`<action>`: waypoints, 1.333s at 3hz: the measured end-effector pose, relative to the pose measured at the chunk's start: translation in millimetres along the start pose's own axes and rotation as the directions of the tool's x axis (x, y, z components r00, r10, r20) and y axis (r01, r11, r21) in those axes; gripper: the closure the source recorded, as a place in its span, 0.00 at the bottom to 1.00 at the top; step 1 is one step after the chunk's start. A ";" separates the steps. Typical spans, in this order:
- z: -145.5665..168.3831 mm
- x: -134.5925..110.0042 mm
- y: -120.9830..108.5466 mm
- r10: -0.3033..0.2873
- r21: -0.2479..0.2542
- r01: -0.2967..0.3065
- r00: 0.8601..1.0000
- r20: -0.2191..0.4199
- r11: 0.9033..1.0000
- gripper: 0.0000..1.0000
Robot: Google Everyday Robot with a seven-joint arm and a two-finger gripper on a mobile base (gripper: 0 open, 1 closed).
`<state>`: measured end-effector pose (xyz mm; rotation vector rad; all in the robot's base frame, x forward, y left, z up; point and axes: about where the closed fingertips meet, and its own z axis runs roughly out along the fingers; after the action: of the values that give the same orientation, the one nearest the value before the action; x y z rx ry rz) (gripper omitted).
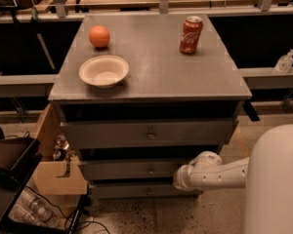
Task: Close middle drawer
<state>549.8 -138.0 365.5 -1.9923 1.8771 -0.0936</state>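
One arm (216, 173) meets the middle drawer (132, 170) at its 3 o'clock end; jaws hidden there, you can't tell their state.

Gripper (181, 178) at right end of middle drawer (122, 170), hemmed under jutting top drawer (112, 133).

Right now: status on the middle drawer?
Gripper at middle drawer front, right end. How far out: cannot tell. Nothing visible blocking it.
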 end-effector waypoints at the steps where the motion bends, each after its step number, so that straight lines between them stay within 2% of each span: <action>1: 28.3 -2.1 -31.9 -0.006 0.039 0.005 0.999 0.033 0.999 1.00; 2: 28.3 -2.2 -31.9 -0.006 0.038 0.005 0.999 0.033 0.999 1.00; 3: 34.7 -5.9 -24.7 0.006 0.015 -0.006 0.999 0.037 1.000 1.00; 4: 23.6 -17.7 -5.5 0.050 -0.015 -0.049 0.995 0.087 0.999 1.00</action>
<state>560.8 -115.1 349.6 -1.9249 1.8752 0.0190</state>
